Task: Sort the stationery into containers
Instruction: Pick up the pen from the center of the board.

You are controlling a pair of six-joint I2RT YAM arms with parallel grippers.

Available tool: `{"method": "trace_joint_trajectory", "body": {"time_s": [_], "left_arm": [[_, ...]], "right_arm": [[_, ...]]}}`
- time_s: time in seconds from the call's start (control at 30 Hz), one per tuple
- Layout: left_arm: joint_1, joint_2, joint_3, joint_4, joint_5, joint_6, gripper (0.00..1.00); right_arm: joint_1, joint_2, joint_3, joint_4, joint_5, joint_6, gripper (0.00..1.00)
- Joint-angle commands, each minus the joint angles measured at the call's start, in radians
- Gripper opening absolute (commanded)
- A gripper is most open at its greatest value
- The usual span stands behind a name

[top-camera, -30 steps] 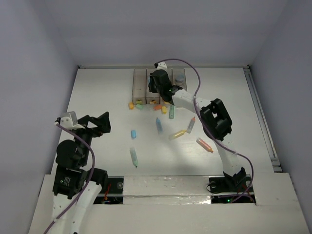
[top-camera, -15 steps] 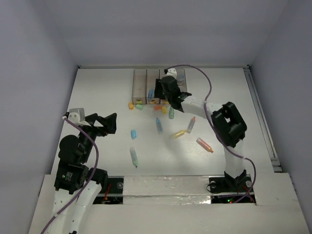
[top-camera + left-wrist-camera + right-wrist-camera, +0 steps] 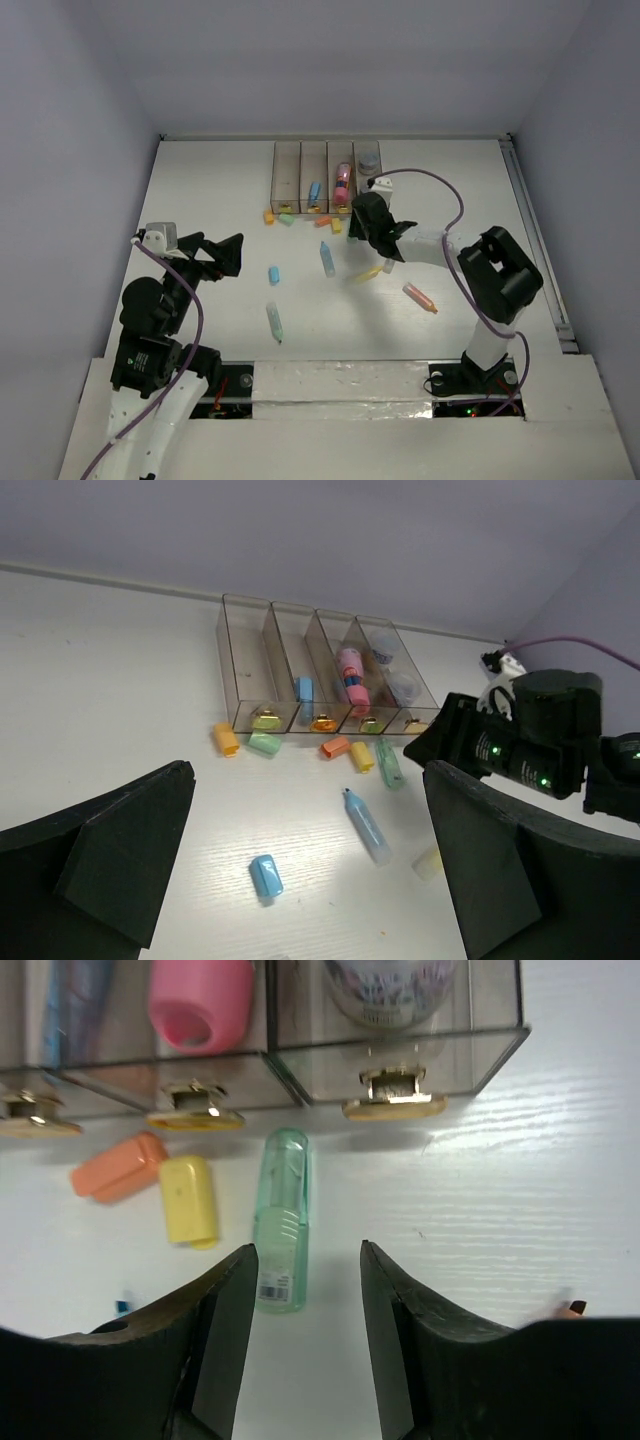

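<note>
- While hovering low before the containers [image 3: 287,175], showing right gripper [image 3: 305,1260] parted moderately, gripping nothing.
- Finding green marker [image 3: 280,1220] lying on tabletop [image 3: 480,1210], just ahead of the gap between the fingers.
- Showing left gripper [image 3: 308,770] wide, empty, well apart from loose stationery [image 3: 265,876].
- Recording pink marker [image 3: 350,675] and blue marker [image 3: 304,692] lying inside the two middle containers.
</note>
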Motion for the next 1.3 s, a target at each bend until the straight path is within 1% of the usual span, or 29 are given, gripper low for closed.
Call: {"method": "trace_joint_trajectory", "body": {"time_s": [0.0, 0.2, 0.43, 0.6, 0.8, 0.87, 0.97, 1.0, 1.07, 1.2, 1.27], "left_arm": [[-0.003, 0.002, -0.010, 0.055, 0.016, 0.010, 0.99], [-0.003, 0.008, -0.009, 0.053, 0.016, 0.010, 0.99], [-0.003, 0.008, -0.010, 0.053, 0.018, 0.011, 0.99], [-0.003, 0.011, -0.009, 0.053, 0.016, 0.011, 0.99], [-0.003, 0.013, -0.009, 0.053, 0.016, 0.011, 0.99], [-0.003, 0.013, -0.007, 0.053, 0.016, 0.011, 0.99], [-0.003, 0.014, -0.009, 0.052, 0.015, 0.011, 0.99], [-0.003, 0.014, -0.009, 0.052, 0.015, 0.011, 0.99], [-0.003, 0.014, -0.009, 0.052, 0.016, 0.011, 0.99], [-0.003, 0.014, -0.009, 0.052, 0.016, 0.011, 0.99], [-0.003, 0.014, -0.009, 0.052, 0.016, 0.013, 0.99]], "right_arm": [[0.004, 0.030, 0.001, 0.000, -0.010, 0.012, 0.52], [0.004, 0.066, 0.008, 0.004, -0.034, 0.001, 0.55], [0.024, 0.125, 0.050, -0.017, -0.019, -0.020, 0.57], [0.024, 0.176, 0.099, -0.058, 0.004, -0.028, 0.56], [0.033, 0.184, 0.127, -0.072, 0.027, -0.046, 0.55], [0.042, 0.193, 0.143, -0.109, 0.027, -0.049, 0.55], [0.042, 0.211, 0.154, -0.118, 0.038, -0.049, 0.50], [0.042, 0.216, 0.156, -0.121, 0.041, -0.048, 0.46], [0.042, 0.216, 0.154, -0.124, 0.041, -0.048, 0.41], [0.042, 0.193, 0.148, -0.134, 0.050, -0.060, 0.21], [0.042, 0.173, 0.140, -0.147, 0.061, -0.066, 0.21]]}}
